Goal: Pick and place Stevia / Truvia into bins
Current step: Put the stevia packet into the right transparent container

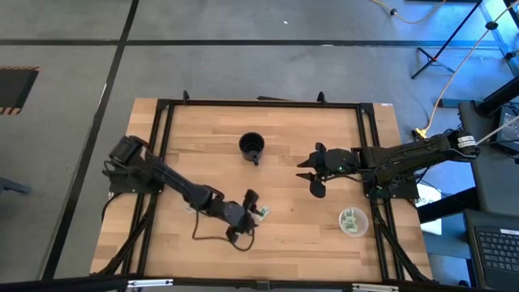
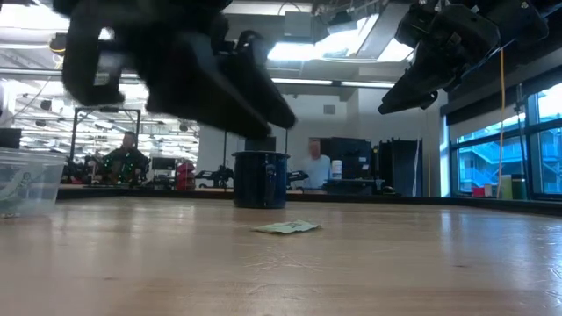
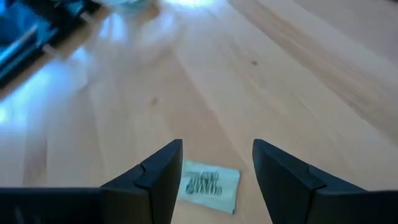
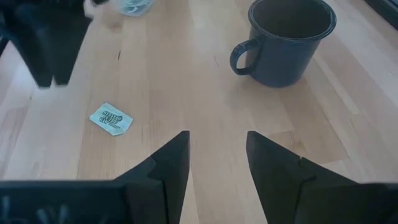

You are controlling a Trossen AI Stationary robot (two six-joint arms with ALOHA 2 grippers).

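Note:
One pale green and white sachet (image 1: 262, 212) lies flat on the table near the middle of its near edge; it also shows in the low view (image 2: 287, 227) and the right wrist view (image 4: 111, 118). My left gripper (image 1: 247, 212) hovers open just above it, and the sachet (image 3: 208, 185) shows between its fingertips (image 3: 217, 168), untouched. My right gripper (image 1: 312, 172) is open and raised to the right of the mug, holding nothing. A clear cup (image 1: 353, 221) near the right edge holds several sachets. A second clear cup (image 4: 134, 6) stands under the left arm, partly hidden.
A black mug (image 1: 252, 146) with a handle stands on the far middle of the table (image 1: 203, 146); it also shows in the right wrist view (image 4: 289, 40). A clear cup (image 2: 26, 180) shows at the low view's left. A black frame borders the table. People sit in the room behind.

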